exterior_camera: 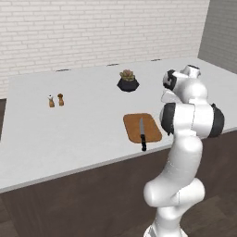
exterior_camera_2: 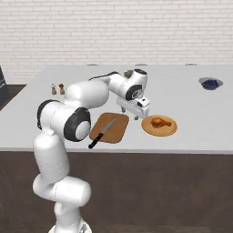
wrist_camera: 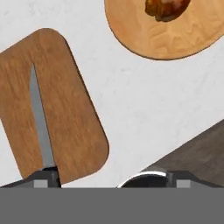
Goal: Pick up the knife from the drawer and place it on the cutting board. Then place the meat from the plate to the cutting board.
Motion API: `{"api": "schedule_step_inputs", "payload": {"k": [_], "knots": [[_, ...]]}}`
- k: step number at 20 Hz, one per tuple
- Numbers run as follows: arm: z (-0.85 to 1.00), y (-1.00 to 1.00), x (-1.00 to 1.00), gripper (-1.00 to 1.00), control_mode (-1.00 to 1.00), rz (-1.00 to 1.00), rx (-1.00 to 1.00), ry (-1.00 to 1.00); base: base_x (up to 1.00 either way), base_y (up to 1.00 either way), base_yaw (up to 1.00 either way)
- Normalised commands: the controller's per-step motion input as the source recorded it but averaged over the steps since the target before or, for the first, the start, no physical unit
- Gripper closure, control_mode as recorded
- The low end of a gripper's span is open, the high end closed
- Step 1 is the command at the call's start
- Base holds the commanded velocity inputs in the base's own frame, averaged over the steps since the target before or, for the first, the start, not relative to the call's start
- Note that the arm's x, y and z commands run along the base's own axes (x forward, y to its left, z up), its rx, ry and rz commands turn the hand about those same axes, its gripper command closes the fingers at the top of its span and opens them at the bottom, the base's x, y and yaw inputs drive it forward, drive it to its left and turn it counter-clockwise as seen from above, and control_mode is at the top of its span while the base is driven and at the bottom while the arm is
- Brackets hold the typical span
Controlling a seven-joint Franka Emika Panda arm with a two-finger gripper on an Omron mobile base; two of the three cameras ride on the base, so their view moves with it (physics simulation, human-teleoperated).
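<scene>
Pincer over counter, knife on cutting board, meat on plate

Base views flank the cutting board (hand view overhead).

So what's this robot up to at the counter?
It is preparing food. The knife already lies on the cutting board, handle sticking out over the near edge. The hand hovers above the counter between the board and the plate, holding nothing, while the meat sits on the plate.

No legible text anywhere.
</scene>
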Motion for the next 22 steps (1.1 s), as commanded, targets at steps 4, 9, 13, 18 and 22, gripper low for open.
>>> {"api": "schedule_step_inputs", "payload": {"k": [4,9,13,18,22], "knots": [[0.0,-1.0,0.62,-1.0,-1.0,-0.17,0.0,0.0,0.0,0.0,0.0],[-0.44,-0.91,0.08,-1.0,-1.0,-0.18,-0.01,0.01,0.0,0.0,0.0],[-0.65,-0.53,0.37,-1.0,-1.0,-0.22,-0.01,0.0,0.0,0.0,0.0],[-0.5,-0.09,0.61,-1.0,-1.0,-0.28,0.0,0.0,0.0,0.0,0.0],[-0.49,0.0,0.41,-1.0,-1.0,-0.25,0.0,0.0,0.0,0.0,0.0]]}}
